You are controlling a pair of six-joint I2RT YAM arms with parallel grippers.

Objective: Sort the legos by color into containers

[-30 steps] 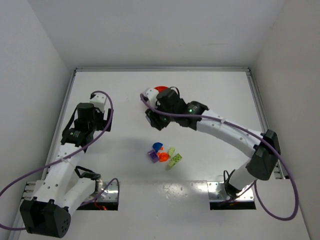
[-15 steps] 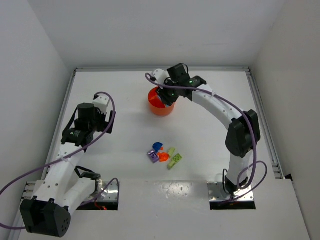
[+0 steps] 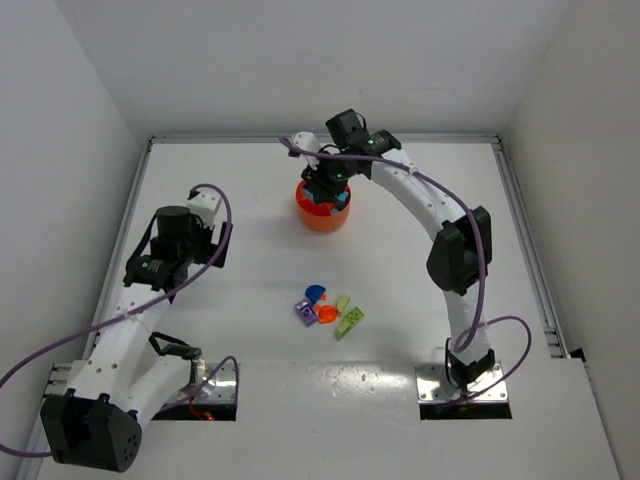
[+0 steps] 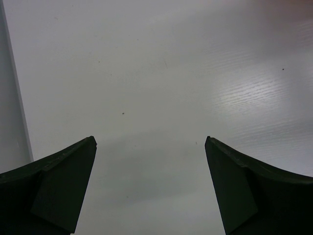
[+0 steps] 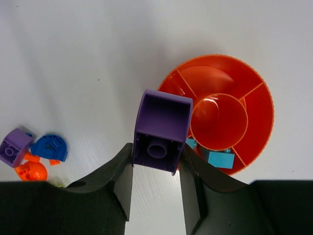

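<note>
My right end effector (image 5: 156,156), gripping a purple brick (image 5: 162,122), has swung from the loose legos (image 5: 49,147) to above the orange tray (image 5: 258,105), ready for dropping.

The left arm (image 3: 125,335) and the right arm (image 3: 415,190) are built alike, with smooth white tube-like shells joined by chunky black housings. Just behind each gripper sits a black wrist block, and a small green light (image 3: 367,144) glows on the right arm's block. A purple cable (image 3: 224,222) loops beside the left wrist block and runs back away from the tool. The right arm carries a matching purple cord (image 3: 505,320). At the end farthest from the tool, each arm stands on a shiny metal plate (image 3: 218,375). The left gripper (image 4: 150,139) has two dark, matte, wedge-shaped fingers (image 4: 54,186). The right gripper (image 5: 156,147) has a black pair just like them.
</note>
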